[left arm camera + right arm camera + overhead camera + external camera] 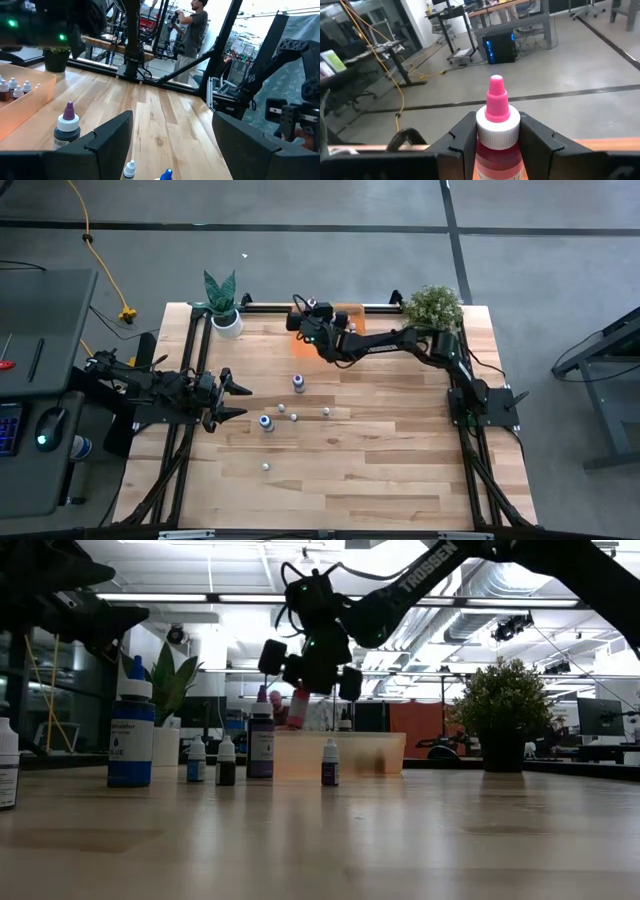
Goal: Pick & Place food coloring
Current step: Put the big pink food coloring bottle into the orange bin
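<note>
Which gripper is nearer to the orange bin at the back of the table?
The right. The right gripper hangs at the orange bin's edge, holding a pink-capped bottle. The left gripper waits open at the table's left side, far from it.

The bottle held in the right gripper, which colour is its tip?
Pink, above a white cap on the bottle; the right wrist view shows it best.

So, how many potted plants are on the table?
2. A spiky-leaved plant in a white pot at the far left corner; a bushy plant at the far right corner. None seems hidden.
</note>
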Controlling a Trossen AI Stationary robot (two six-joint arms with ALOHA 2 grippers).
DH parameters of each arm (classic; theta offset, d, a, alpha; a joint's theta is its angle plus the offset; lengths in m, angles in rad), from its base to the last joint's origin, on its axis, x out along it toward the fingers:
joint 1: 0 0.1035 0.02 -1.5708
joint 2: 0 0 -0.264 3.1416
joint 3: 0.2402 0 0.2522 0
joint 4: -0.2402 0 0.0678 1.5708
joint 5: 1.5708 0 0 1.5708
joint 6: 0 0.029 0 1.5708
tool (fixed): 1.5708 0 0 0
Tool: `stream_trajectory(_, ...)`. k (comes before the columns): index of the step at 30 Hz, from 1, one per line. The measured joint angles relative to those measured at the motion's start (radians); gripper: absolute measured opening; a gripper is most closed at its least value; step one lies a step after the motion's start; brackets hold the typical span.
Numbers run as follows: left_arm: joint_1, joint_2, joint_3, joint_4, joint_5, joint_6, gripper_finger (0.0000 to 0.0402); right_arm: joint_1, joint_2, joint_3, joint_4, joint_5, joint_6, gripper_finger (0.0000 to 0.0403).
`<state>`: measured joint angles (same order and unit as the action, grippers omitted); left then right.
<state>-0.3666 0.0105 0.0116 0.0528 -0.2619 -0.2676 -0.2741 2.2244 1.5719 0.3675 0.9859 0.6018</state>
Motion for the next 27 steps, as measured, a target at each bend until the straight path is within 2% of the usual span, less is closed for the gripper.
stream_trajectory(8, 0.000, 0.000, 0.000, 0.000, 0.000, 0.000, 0.0271, 0.007, 0.052, 0.007, 0.012, 0.008, -0.008, 0.0112)
stream_trajectory(16, 0.000, 0.000, 0.000, 0.000, 0.000, 0.000, 0.0271, 0.009, 0.160, 0.143, 0.002, -0.078, -0.218, 0.0112)
stream_trajectory(22, 0.000, 0.000, 0.000, 0.000, 0.000, 0.000, 0.0271, 0.007, 0.184, 0.174, -0.039, -0.044, -0.161, 0.0112)
stream_trajectory(27, 0.000, 0.000, 0.000, 0.000, 0.000, 0.000, 0.0271, -0.003, 0.184, 0.165, -0.030, -0.057, -0.139, 0.0112)
